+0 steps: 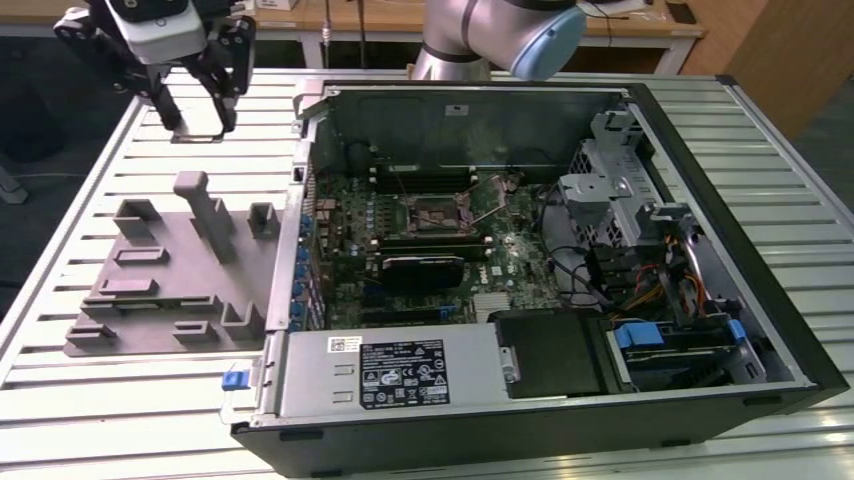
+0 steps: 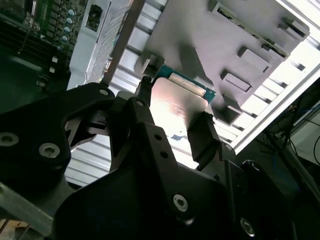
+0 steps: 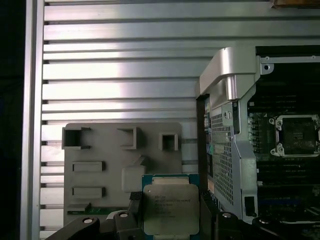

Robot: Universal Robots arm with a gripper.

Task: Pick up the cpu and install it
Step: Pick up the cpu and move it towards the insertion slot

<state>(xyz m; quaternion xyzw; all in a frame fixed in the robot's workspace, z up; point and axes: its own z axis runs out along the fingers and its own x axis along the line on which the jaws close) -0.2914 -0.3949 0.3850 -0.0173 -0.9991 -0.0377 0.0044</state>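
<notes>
The cpu [image 3: 170, 204] is a flat square chip with a silver-grey metal top and a green rim. It hangs in the air between my gripper's [image 3: 170, 212] two black fingers [image 2: 202, 137], above the grey fixture plate [image 3: 107, 150]. In the exterior view my gripper [image 1: 198, 125] is high above the table's far corner on that view's left, shut on the thin cpu [image 1: 198, 137], which is seen at a slant. The motherboard socket [image 1: 434, 213] sits with its frame open inside the computer case, and it is also in the first wrist view as the socket [image 3: 296, 134].
The open computer case [image 1: 747, 300] lies on its side on the slatted metal table [image 1: 134, 410]. Inside it are a black heatsink block [image 1: 424, 270], cables and a drive cage [image 1: 601, 190]. The grey fixture plate [image 1: 160, 285] with raised holders lies on the exterior view's left of the case.
</notes>
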